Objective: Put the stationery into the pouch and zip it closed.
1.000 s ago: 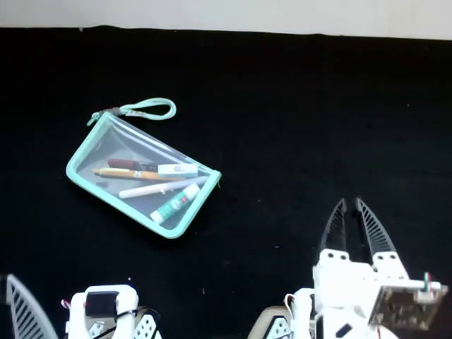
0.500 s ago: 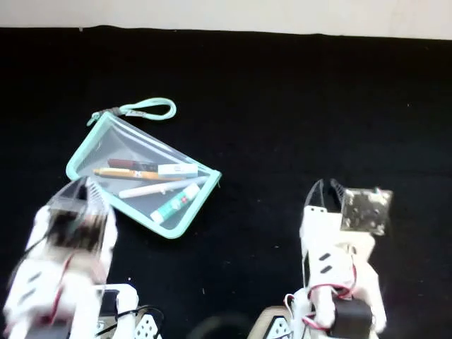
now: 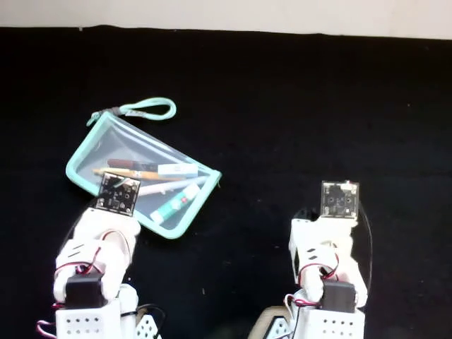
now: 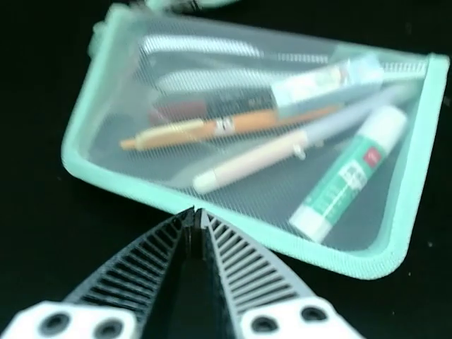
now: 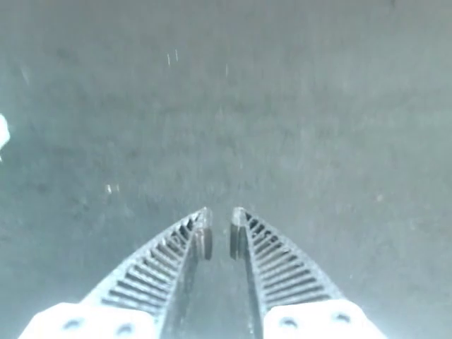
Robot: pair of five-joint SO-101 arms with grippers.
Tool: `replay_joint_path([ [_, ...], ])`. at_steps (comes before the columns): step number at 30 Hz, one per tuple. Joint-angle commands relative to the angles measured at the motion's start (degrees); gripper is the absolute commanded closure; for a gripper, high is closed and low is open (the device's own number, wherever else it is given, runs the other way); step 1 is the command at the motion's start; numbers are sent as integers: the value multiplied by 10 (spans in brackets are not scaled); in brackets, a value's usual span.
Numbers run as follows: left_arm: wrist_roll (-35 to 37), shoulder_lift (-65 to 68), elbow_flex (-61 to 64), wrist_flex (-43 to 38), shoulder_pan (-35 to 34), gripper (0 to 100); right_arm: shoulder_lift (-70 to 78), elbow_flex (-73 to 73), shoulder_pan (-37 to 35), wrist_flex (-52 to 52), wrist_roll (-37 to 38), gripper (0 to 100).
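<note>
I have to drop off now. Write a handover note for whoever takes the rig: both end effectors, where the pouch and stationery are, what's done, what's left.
Left end effector: shut, empty, tips by the pouch's rim.
Right end effector: open a crack, empty, above bare table, apart from the pouch.
Things: the pouch lies flat on the table; orange pen, pale pen, marker and glue stick are inside it.
Done: stationery packed.
Left: the zip. I cannot tell whether it is closed; check it, then close it if needed.
</note>
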Motion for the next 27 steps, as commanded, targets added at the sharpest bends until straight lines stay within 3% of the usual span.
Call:
replay_joint_path([
  [1,-1,-25,16,-15,-7,993,-5,21,6,-7,-1,935],
  [9,-1,-25,95,-16,-7,993,-4,92,6,-7,-4,935],
  [21,1,-21,102,-10,-7,993,-5,93,6,116,-4,935],
  [27,1,-24,102,91,-6,993,-5,93,6,116,-3,935],
])
